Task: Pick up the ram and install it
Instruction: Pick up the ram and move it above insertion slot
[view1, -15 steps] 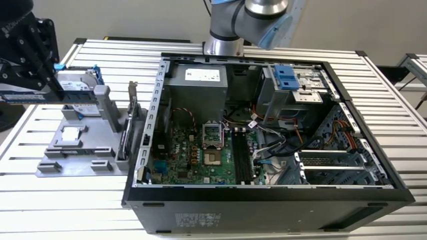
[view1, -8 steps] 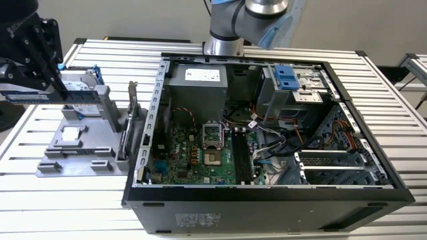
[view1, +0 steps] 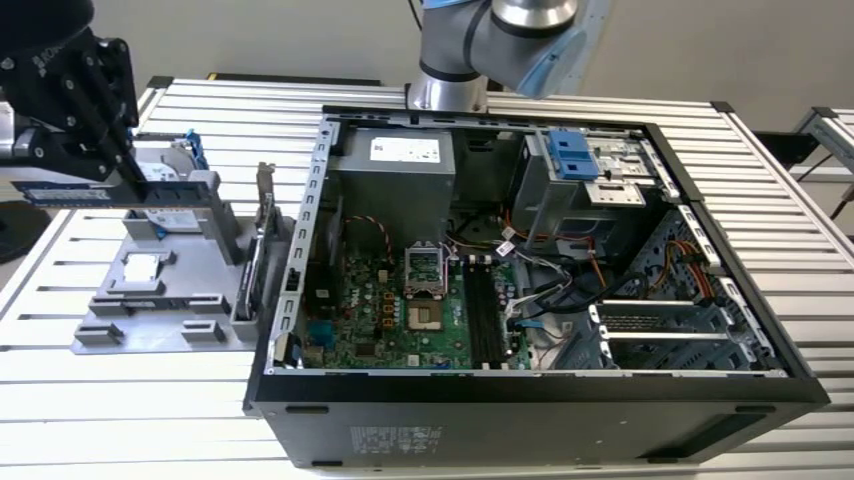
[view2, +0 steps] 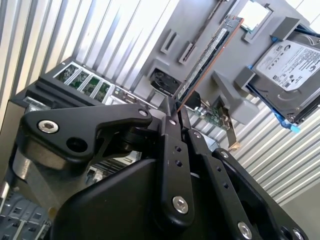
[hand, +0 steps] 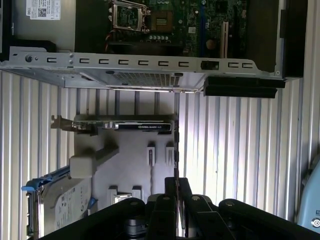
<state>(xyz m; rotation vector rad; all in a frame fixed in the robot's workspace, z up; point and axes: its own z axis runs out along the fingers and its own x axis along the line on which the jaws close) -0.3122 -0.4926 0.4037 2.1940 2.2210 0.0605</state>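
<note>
The ram (view1: 67, 194) is a long thin dark stick held level in the air at the exterior view's left, above the grey fixture (view1: 160, 300). My black gripper (view1: 118, 172) is shut on it near the middle. In the second wrist view the ram (view2: 207, 55) juts out from between the fingers (view2: 176, 131), its row of chips showing. The first wrist view has the ram (hand: 176, 150) edge-on above the gripper (hand: 176, 192). The open computer case (view1: 287, 300) lies at the exterior view's right, with the long memory slots (view1: 483, 312) beside the processor socket.
A silver hard drive in a blue bracket (view2: 287, 70) and an upright expansion card (hand: 125, 125) stay on the fixture. The case's metal side wall (hand: 140, 65) stands between the fixture and the motherboard. Cables and a drive cage (view1: 587, 170) crowd the case's far side.
</note>
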